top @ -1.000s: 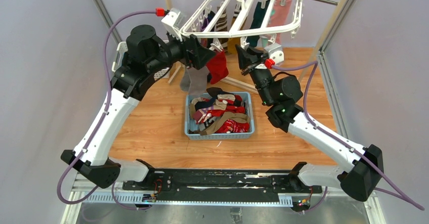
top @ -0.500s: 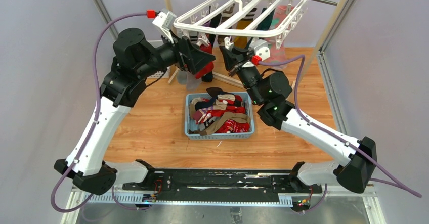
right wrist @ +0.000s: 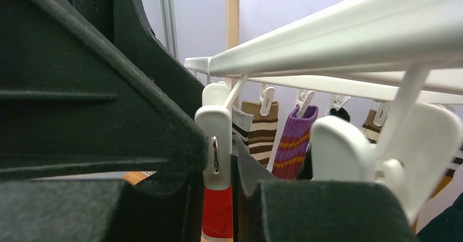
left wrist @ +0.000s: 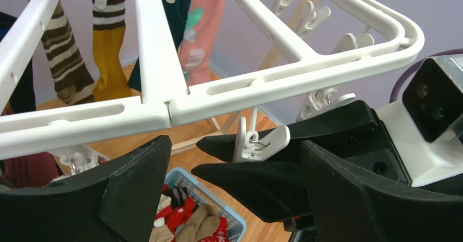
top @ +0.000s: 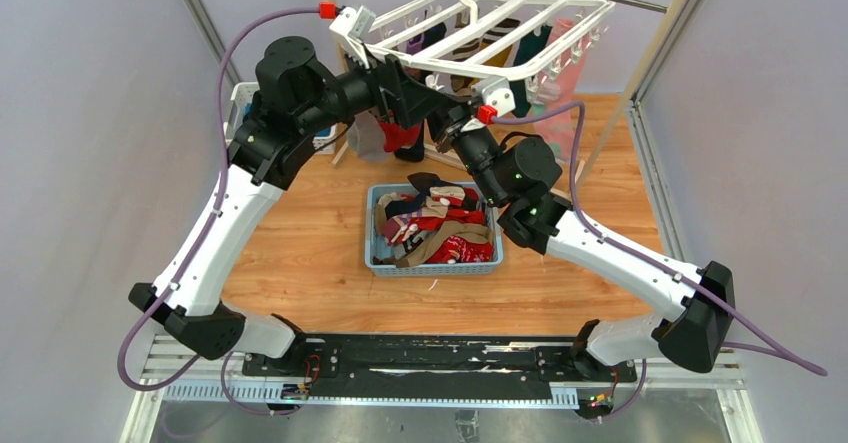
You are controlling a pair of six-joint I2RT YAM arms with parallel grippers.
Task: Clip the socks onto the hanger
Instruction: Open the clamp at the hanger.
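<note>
Two black fingers of the right gripper (right wrist: 216, 173) stand narrow, pressed against either side of one small white clip (right wrist: 216, 127) that dangles from the near bar of the hanger (left wrist: 284, 83). Whether the squeeze has parted the clip's mouth I cannot tell, since its lower end is hidden between the fingers. A red sock (right wrist: 217, 214) shows directly under that clip, but the views do not settle whether it sits in the clip or only hangs behind it. The left gripper (left wrist: 235, 145) is spread wide and holds nothing. Its fingers flank the right gripper's tips and the clip, just below the frame.

Further along the hanger a brown-striped sock (left wrist: 65, 62), a mustard sock (left wrist: 109, 51) and a pink sock (left wrist: 199, 23) hang pegged, and several free clips (left wrist: 314, 18) dangle at the far corner. Below, on the wooden table (top: 300, 253), the blue basket (top: 435, 266) holds a heap of socks (top: 435, 223).

The step in hand looks like working this one clip with the right arm. If the red sock is caught, the right fingers should let go straight back and then go down to the basket for another sock. If not, its cuff must be lifted into the mouth while the squeeze holds. With the grippers this close, either move risks knocking the frame.
</note>
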